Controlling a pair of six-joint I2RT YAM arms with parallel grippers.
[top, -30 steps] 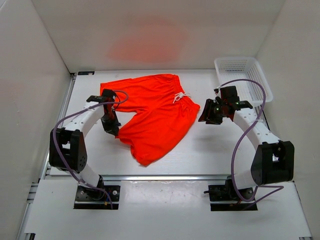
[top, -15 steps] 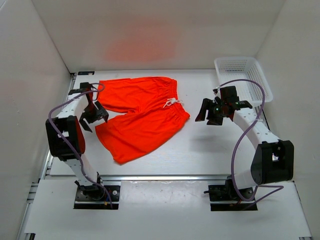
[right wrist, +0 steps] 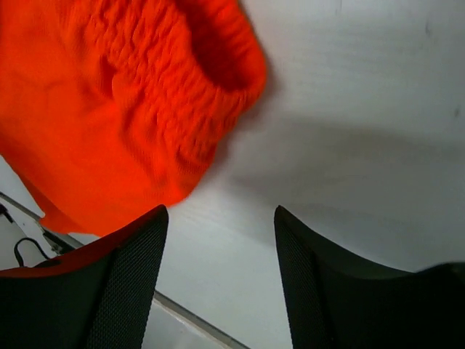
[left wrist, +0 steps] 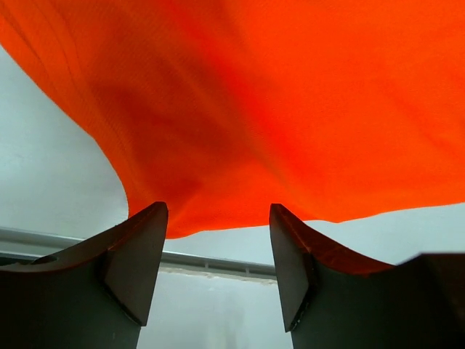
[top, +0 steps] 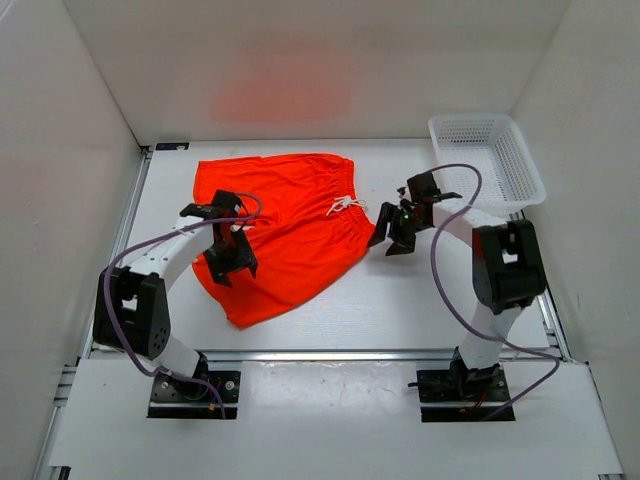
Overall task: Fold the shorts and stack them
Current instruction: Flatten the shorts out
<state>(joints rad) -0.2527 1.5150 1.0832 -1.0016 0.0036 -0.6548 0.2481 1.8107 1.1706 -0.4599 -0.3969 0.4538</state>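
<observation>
The orange shorts [top: 290, 225] lie spread on the table, waistband to the right with a white drawstring bow [top: 343, 205]. My left gripper [top: 232, 262] hangs open over the near leg of the shorts; in the left wrist view orange fabric [left wrist: 276, 102] fills the top, and nothing lies between the fingers [left wrist: 138, 254]. My right gripper [top: 388, 235] stands open just right of the waistband's near corner. The right wrist view shows the gathered waistband [right wrist: 174, 87] up and to the left of the open gripper [right wrist: 220, 240], with bare table between the fingers.
A white mesh basket [top: 487, 160] stands at the back right corner, behind the right arm. White walls close in the table [top: 420, 300] on three sides. A metal rail [top: 330, 355] runs along the near edge.
The shorts slid left, then my left gripper let go, opened and moved right over the near leg. My right gripper moved left to the waistband corner.
</observation>
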